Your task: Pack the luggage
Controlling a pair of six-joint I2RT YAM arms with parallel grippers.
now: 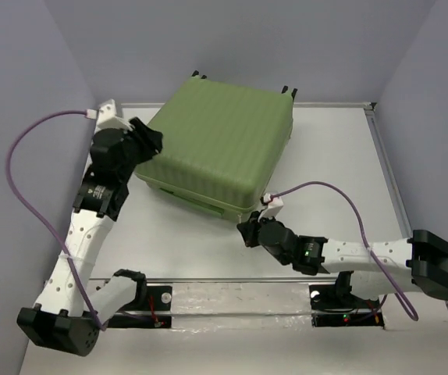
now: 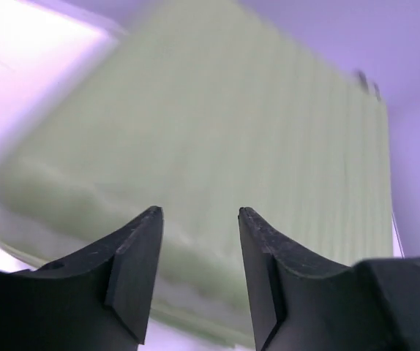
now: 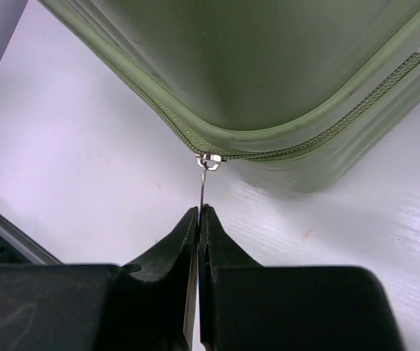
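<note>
The luggage [image 1: 220, 141], a light-green ribbed hard-shell suitcase, lies flat with its lid down at the back middle of the table. My left gripper [image 1: 152, 145] hovers at its left corner, jaws open with nothing between them; the shell [image 2: 217, 139] fills the left wrist view behind the fingers [image 2: 133, 270]. My right gripper [image 1: 247, 232] is at the suitcase's near right corner, shut on the thin metal zipper pull [image 3: 205, 186]. The pull hangs from the slider [image 3: 210, 159] on the zipper track [image 3: 298, 146].
The white table [image 1: 333, 156] is bounded by lilac walls left, right and behind. A metal rail [image 1: 232, 279] with the arm bases runs along the near edge. Purple cables [image 1: 29, 187] loop beside each arm.
</note>
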